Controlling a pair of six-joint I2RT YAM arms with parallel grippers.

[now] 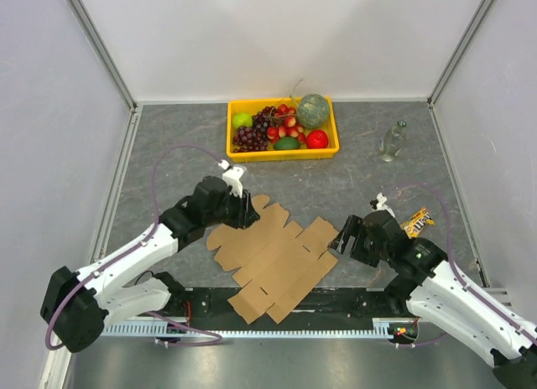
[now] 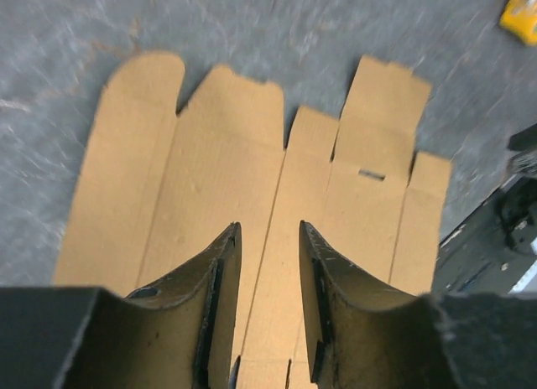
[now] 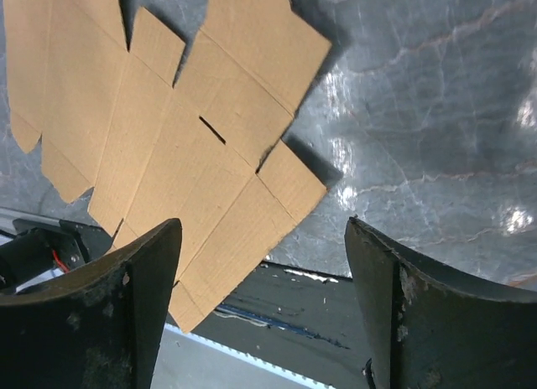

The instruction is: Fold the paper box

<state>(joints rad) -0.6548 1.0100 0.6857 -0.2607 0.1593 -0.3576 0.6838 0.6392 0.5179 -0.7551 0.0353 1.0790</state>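
Cardboard lies flat under both of my pincers: the paper box [image 1: 277, 256] is an unfolded die-cut sheet with every flap down, so I judge the task barely begun, at the step of taking hold of a first flap to raise it.

My left pincer [image 1: 246, 211] hovers well above the sheet's edge. In its wrist view the sheet spreads out ahead of the fingertips, with a crease line running away from the gap between them. Its fingers [image 2: 220, 272] stand partway apart with a narrow gap, and I see nothing clamped between them. They do not touch the cardboard.

My right pincer [image 1: 346, 236] stands wide open and holds nothing. It is just beside the sheet's opposite edge, a corner flap lying ahead of its gap and off toward its left finger, with bare grey table [image 1: 361, 184] beneath its right finger.

Next, I think, one pincer must pin a centre panel while the other slips a finger under a side flap and tips it up along its crease. The sheet is thin and flat on the table, so getting under an edge will be the hard part. The end nearest my bases, overhanging the table edge, may offer an easier lip.

Both arms reach forward and inward, elbows bent and wrists pitched down, the pincers facing each other across the sheet.
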